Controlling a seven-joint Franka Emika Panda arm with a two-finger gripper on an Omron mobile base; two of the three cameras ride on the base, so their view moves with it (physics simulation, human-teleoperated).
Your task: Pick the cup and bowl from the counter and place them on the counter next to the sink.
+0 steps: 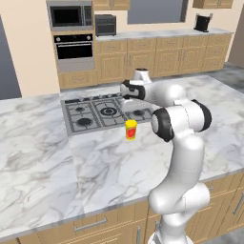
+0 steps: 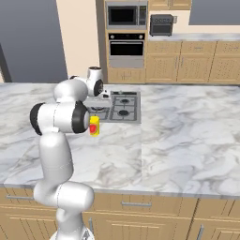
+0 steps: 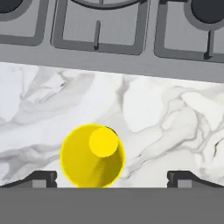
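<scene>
Right now the cup [image 3: 92, 156] is standing upright on the counter [image 1: 43, 143] just beside the stovetop [image 1: 90, 114], under the gripper [image 3: 112, 178], whose jaws are gaping empty. Likely it is proving light, rigid and slick, so gripping across its sides seems safest.

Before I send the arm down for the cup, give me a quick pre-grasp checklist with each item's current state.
1. Pincer open, nothing between its tips: ok.
2. Cup upright on the counter: ok.
3. Cup centred between the tips: not ok; in the hand view it sits toward the left tip.
4. Cup apart from the stovetop edge: ok, bare marble between them.
5. Bowl location: cannot tell.
6. Sink drop-off spot: cannot tell.
</scene>
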